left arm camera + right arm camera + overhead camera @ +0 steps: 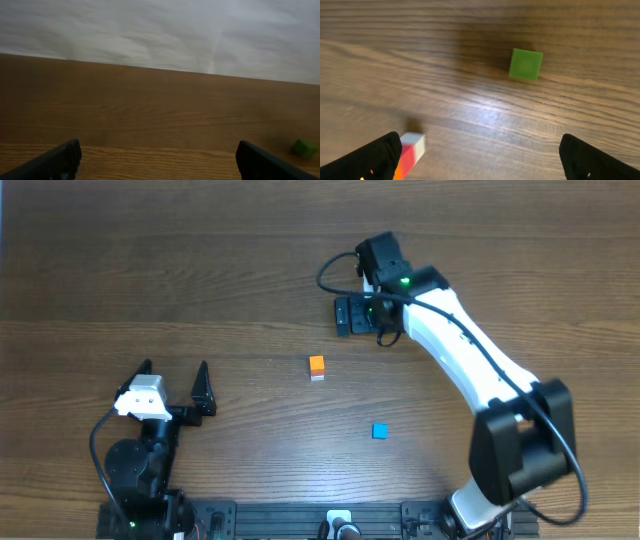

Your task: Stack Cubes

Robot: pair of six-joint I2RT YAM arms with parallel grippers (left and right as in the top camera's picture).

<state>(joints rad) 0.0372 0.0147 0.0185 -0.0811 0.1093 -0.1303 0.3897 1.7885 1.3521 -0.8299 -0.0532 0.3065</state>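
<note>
Top view: brown wood-grain counter [120, 270]. The left pincer [175, 368] is near its base, spread, holding nothing. The right pincer [350, 315] is out past the counter's middle. A small orange cube [317, 363] sits on a small red cube on a small white cube [317, 376], nearer the bases than the right pincer. A small blue cube [380, 431] lies alone, closer still to the bases. Left wrist view: left pincer [157, 162] spread; a small green cube [304, 147] is far off on the counter. Right wrist view: right pincer [480, 162] spread and empty; the green cube [525, 64] lies ahead, well apart, and the orange-on-red-on-white stack [410, 149] is just beside one finger [377, 157].
</note>
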